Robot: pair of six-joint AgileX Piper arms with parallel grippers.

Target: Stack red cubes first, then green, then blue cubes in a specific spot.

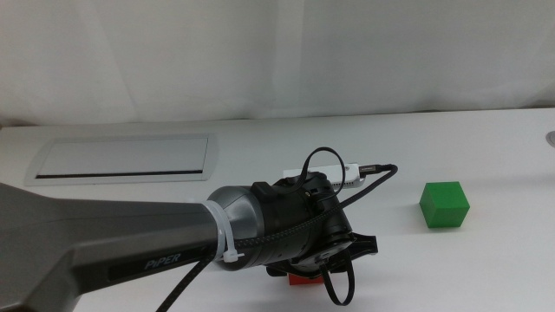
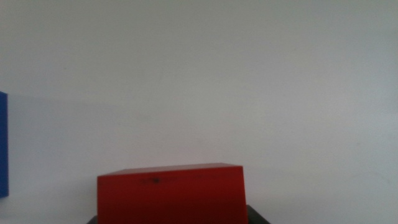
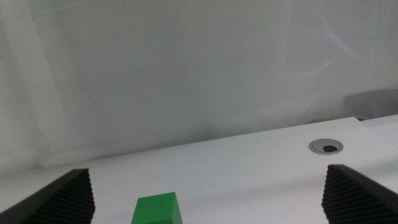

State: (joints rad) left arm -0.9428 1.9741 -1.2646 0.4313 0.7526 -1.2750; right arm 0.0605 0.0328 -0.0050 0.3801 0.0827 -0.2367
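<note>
My left arm reaches in from the left of the middle view, and its gripper (image 1: 310, 270) is low over the table near the front edge. The jaws are closed on the red cube (image 2: 169, 193); only a sliver of the cube shows under the wrist in the middle view (image 1: 303, 279). The blue cube (image 2: 2, 144) shows only as an edge in the left wrist view, beside the red one, and the arm hides it in the middle view. The green cube (image 1: 444, 204) sits alone on the white table to the right. My right gripper (image 3: 207, 174) is open and empty, with the green cube (image 3: 157, 210) just ahead of it.
A long grey framed panel (image 1: 121, 160) lies in the table at the back left. A round cable hole (image 3: 325, 146) is in the table at the far right. A white curtain hangs behind the table. The left arm's cable loops above its wrist.
</note>
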